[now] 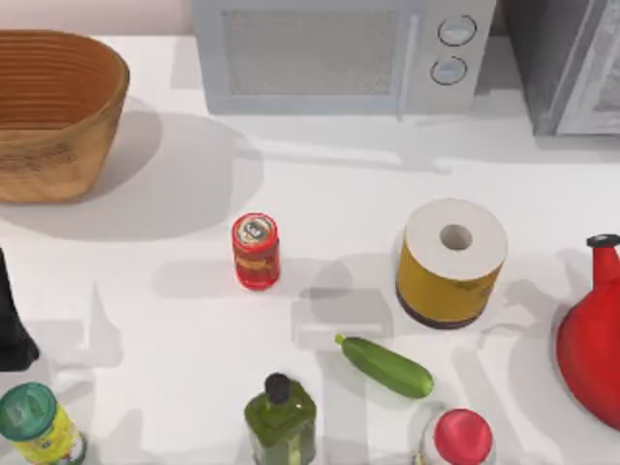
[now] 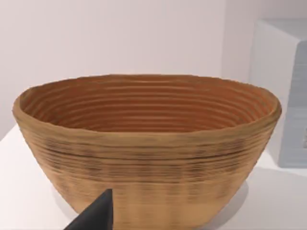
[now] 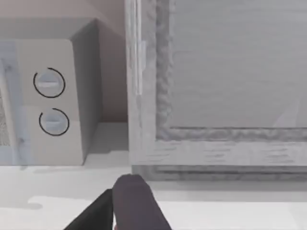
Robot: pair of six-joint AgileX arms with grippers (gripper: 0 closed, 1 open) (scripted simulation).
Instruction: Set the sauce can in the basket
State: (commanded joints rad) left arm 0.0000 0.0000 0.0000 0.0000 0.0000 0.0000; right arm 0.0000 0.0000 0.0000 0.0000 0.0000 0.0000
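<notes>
Your left arm (image 1: 12,325) sits low at the bench's left edge, its wrist camera facing the basket (image 2: 144,143); whether that claw is released or clenched, you cannot tell. The right gripper (image 3: 129,203) faces the grey cabinet in the back-right corner; its state is unclear too. The sauce can (image 1: 256,251), a smooth red tin with a silver top, stands upright mid-bench, well apart from the ribbed oval wicker basket in the back-left corner.
</notes>
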